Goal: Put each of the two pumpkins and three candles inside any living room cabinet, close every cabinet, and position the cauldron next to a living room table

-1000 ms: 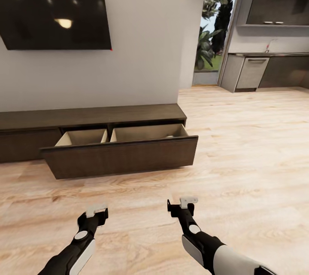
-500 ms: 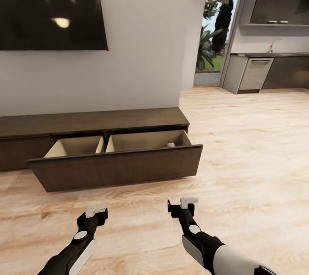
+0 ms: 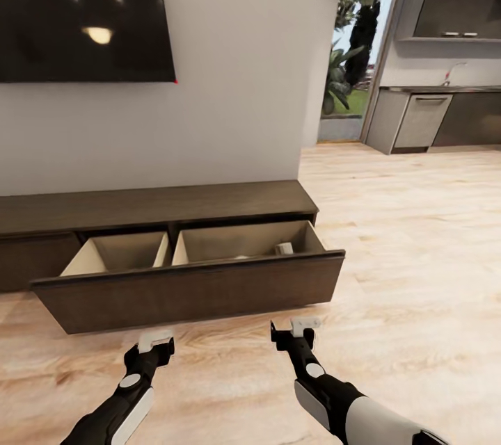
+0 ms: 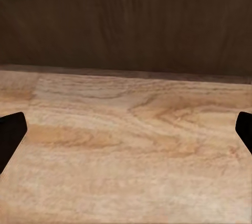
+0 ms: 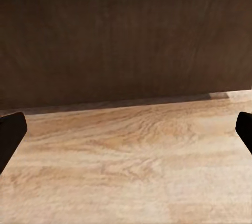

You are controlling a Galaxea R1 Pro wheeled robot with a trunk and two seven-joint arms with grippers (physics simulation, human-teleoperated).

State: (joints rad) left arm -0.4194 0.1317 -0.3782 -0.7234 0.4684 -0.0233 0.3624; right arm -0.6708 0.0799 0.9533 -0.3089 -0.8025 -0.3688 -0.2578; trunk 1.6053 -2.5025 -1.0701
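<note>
Two grippers hang low over the floor [image 3: 417,236], side by side and just short of the cabinet's pulled-out drawer front. The left gripper [image 3: 156,342] holds nothing; in its wrist view the two dark fingertips [image 4: 10,132] sit at the far edges of the picture, so its fingers are spread wide with bare planks between them. The right gripper [image 3: 305,325] is the same: fingertips [image 5: 10,132] far apart, nothing pinched, floor boards and the dark drawer front ahead.

Beyond both stands the cabinet [image 3: 153,205], a long low dark-brown unit against the white wall [image 3: 236,69]. Its wide drawer [image 3: 188,288] is open, the front leaning toward the robot. Inside are two pale compartments parted by a divider. The left one looks bare as far as can be seen. In the right one a small beige candle [image 3: 283,248] stands near the right end; a pale rounded shape beside it, just above the drawer front's edge, is too hidden to name.

Above the cabinet a black TV [image 3: 83,10] hangs on the wall. To the right, a doorway [image 3: 355,49] shows green plants, and grey kitchen cupboards [image 3: 424,122] lie farther off.
</note>
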